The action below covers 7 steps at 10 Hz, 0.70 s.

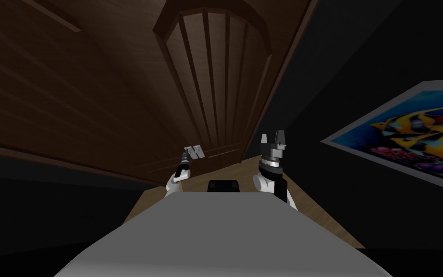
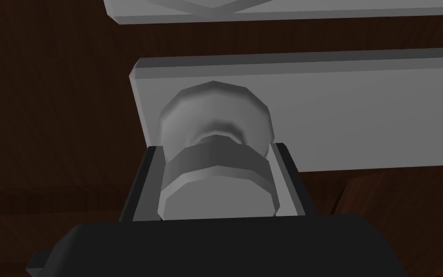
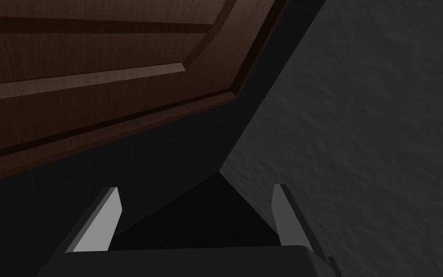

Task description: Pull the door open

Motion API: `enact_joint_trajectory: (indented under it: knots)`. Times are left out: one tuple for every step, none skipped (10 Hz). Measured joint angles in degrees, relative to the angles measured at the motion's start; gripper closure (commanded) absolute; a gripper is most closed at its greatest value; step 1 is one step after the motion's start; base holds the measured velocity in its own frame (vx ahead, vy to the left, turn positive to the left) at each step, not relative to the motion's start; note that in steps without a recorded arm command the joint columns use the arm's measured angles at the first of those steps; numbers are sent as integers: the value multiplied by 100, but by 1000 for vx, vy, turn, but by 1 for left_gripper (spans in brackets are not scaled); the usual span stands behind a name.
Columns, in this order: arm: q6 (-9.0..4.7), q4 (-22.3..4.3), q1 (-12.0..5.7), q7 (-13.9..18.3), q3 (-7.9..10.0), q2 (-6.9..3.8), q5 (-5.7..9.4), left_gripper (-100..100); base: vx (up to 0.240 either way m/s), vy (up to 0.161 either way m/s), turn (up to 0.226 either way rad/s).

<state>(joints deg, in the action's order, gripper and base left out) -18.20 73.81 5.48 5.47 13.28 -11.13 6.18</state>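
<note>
Door (image 1: 206, 72): dark brown, panelled, straight ahead.
Fish picture (image 1: 408, 134): on the dark wall right of the door.
Grey plate (image 2: 360, 110): on the door, seen from the left wrist.
Knob (image 2: 215, 120): on that plate, clamped by the left gripper (image 2: 215, 154).
Right gripper (image 3: 196, 188): fingers apart, empty, near the door's edge.

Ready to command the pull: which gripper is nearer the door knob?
Left. The left gripper is shut on the knob; the right gripper is open, off to the side by the edge of the door.
</note>
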Motion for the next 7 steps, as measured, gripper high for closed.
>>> enact_joint_trajectory:
  knots:
    - [-25,34,71,7,33,-32,7,100,-231,109,211]
    - [-52,-71,81,-20,133,-45,6,100,-238,94,107]
    - [50,71,230,-35,212,-68,16,-100,-215,-8,-26]
    - [98,152,281,-25,190,-64,17,-100,-213,-58,-55]
    - [87,183,293,-11,139,-47,13,-100,-194,-57,-40]
    - [70,193,295,14,81,-50,14,-100,-171,-81,-66]
    - [63,227,306,43,18,-52,15,-100,-173,-89,-75]
